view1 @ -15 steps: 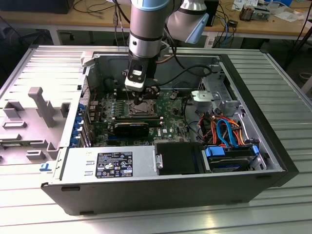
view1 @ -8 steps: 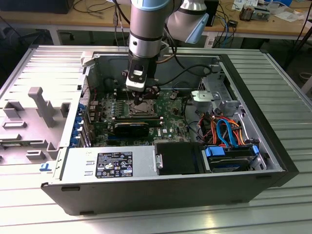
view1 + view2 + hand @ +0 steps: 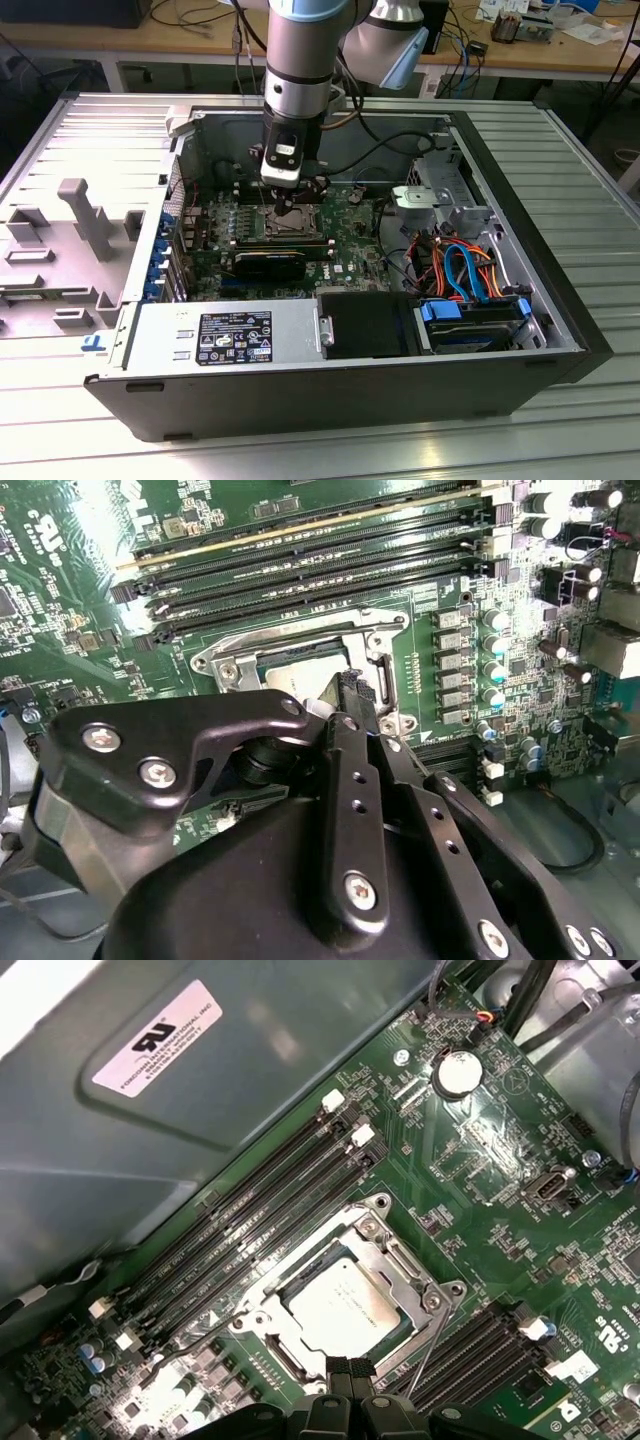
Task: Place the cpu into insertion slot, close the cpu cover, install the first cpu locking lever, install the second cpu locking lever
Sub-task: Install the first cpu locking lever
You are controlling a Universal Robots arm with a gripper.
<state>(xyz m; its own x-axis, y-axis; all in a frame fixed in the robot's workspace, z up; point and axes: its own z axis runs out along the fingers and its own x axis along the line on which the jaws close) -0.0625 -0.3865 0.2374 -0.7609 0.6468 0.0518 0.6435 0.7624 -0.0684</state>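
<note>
Gripper point(image 3: 350, 1368) fingertips are seen pressed together, nothing between them, just beside the insertion slot point(image 3: 305, 1268). One locking lever point(image 3: 200, 1338) is judged unlatched. The cpu point(image 3: 345, 1305) is seated and the cpu cover point(image 3: 400, 1260) lowered, while the other locking lever point(image 3: 422, 1355) is likewise judged uninstalled.

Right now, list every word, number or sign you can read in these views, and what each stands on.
White sticker on the grey case panel: a UL mark; other print too small to read reliably.
Black label on the power supply: too small to read.
White lettering on the motherboard: too small to read.
Nothing else can be quoted with certainty.
</note>
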